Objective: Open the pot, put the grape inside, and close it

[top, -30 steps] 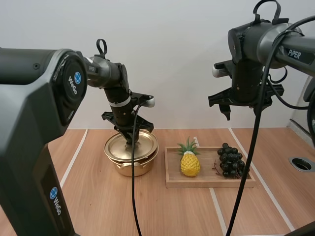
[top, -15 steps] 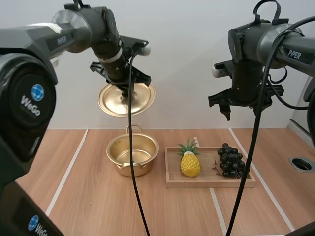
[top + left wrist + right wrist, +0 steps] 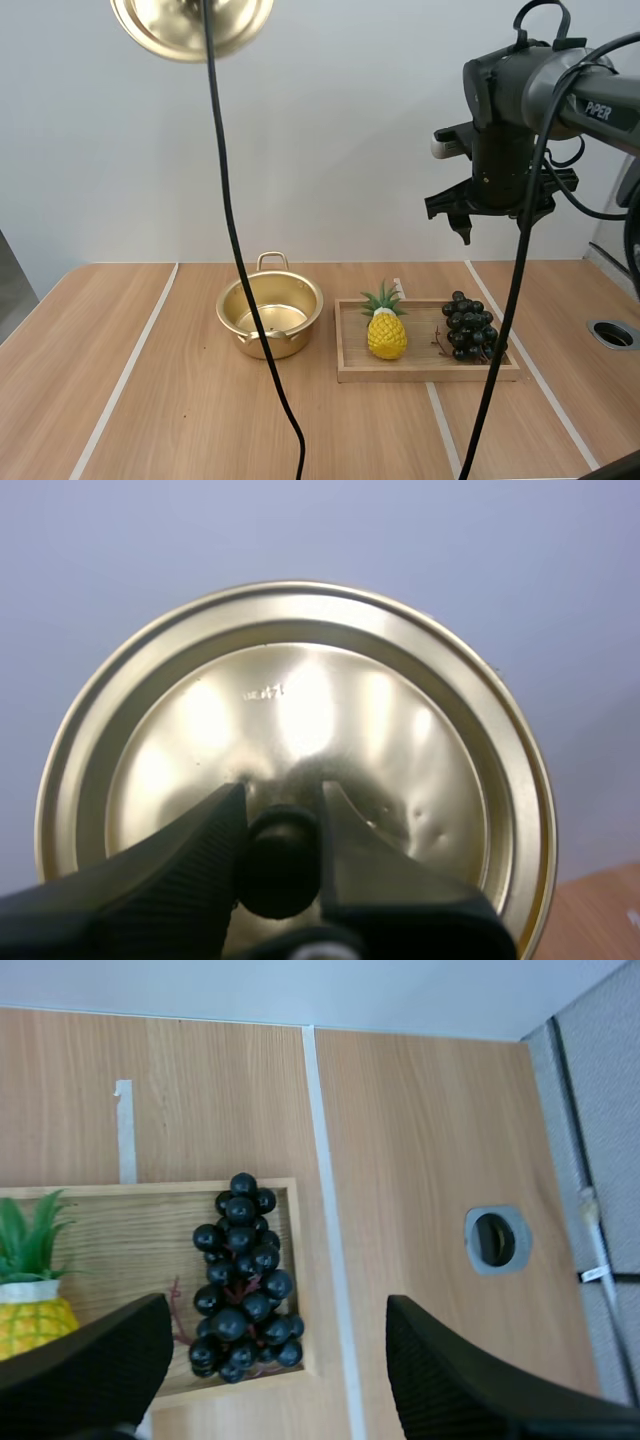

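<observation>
Left claw [image 3: 282, 815]: narrow, pinched on the black knob [image 3: 277, 868] at the centre of the lid [image 3: 300, 710]. One finger sits on each side of the knob, with the ribbed faces against it.
Lid: gold and round, carried high in the air. In the high view it hangs well above the pot [image 3: 270, 315] and off to the pot's left, partly cut by the frame edge.
Pot: gold, two handles, upright on the surface [image 3: 180, 400], mouth uncovered. It stands just left of the tray [image 3: 425, 372]; cannot tell whether they touch.
Tray: wooden, shallow, flat on the surface.
Grapes [image 3: 240, 1280]: dark bunch lying in the right end of the tray, close to its right wall.
Pineapple [image 3: 386, 330]: yellow with a green crown, lying on its side in the left part of the tray, apart from the grapes.
Right claw [image 3: 272, 1305]: wide, nothing between the fingers. It is raised well above the tray, and the grapes show between the fingers in the right wrist view.
</observation>
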`<state>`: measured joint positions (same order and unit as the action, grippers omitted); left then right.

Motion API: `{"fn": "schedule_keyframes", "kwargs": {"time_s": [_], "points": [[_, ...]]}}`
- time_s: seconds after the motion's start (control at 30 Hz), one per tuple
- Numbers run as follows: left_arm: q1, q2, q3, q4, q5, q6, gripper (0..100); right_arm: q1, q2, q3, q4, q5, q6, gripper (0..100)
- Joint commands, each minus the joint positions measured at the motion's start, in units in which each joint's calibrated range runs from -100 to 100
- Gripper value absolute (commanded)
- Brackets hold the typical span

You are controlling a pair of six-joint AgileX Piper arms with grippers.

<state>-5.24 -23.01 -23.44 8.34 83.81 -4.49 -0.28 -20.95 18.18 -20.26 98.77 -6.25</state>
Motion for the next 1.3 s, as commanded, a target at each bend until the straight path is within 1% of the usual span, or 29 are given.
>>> {"fn": "schedule_keyframes", "kwargs": {"time_s": [0.0,0.03,0.1,0.13,0.17,0.27,0.37,0.43,0.5,0.63,0.77,0.87,0.97,1.13,1.27], "points": [[-0.07,-2.8,-6.3,0.9,-2.2,-1.9,0,-0.2,-0.4,0.1,-1.5,-1.2,-1.1,87],[-0.07,-3.5,-7.8,0.9,-2.8,-2.1,0,-0.2,-0.4,0.1,-1.5,-1.2,-1.0,79],[-0.07,-4.7,-11.3,0.9,-4.2,-2.7,0,-0.2,-0.4,0.1,-1.5,-0.8,-0.9,67],[-0.07,-5.2,-12.7,0.9,-4.6,-2.8,0,-0.2,-0.4,0.1,-1.5,-0.6,-0.7,64],[-0.07,-5.8,-14.3,0.9,-5.0,-2.8,0,-0.2,-0.4,0.1,-1.3,-0.6,-0.4,63],[-0.07,-7.0,-19.2,0.9,-5.1,-2.8,0,-0.2,-0.4,0.1,0.1,-0.7,-0.4,68],[-0.07,-8.2,-23.3,0.9,-5.1,-2.8,0,-0.2,-0.4,0.1,1.2,-1.4,-0.4,82],[-0.07,-8.8,-25.7,0.9,-5.1,-2.8,0,-0.2,-0.1,0.1,1.2,-1.4,-0.4,93],[-0.07,-9.1,-27.8,0.7,-4.5,-2.7,0,-0.2,0.4,0.1,1.2,-1.0,-0.4,98],[-0.07,-9.1,-30.2,0.7,-3.2,-2.6,0,-0.2,2.1,0.4,1.5,0.6,-0.4,98],[-0.07,-9.1,-30.9,0.7,-2.1,-2.5,0,-0.4,4.6,3.3,1.4,0.7,0.3,98],[-0.07,-9.1,-30.9,0.4,-1.3,-1.4,0,-1.0,7.3,6.6,1.1,-1.0,1.9,100],[-0.07,-9.1,-30.9,0.1,-0.6,-1.4,0,-1.9,9.8,9.2,1.1,-3.2,2.3,100],[-0.07,-9.0,-30.9,0.0,-0.6,-1.4,0,-3.1,12.2,11.4,1.2,-7.4,2.3,100],[-0.07,-8.7,-30.9,-0.6,-0.4,-1.4,0,-3.3,12.9,11.6,1.8,-11.1,2.3,100]]}}
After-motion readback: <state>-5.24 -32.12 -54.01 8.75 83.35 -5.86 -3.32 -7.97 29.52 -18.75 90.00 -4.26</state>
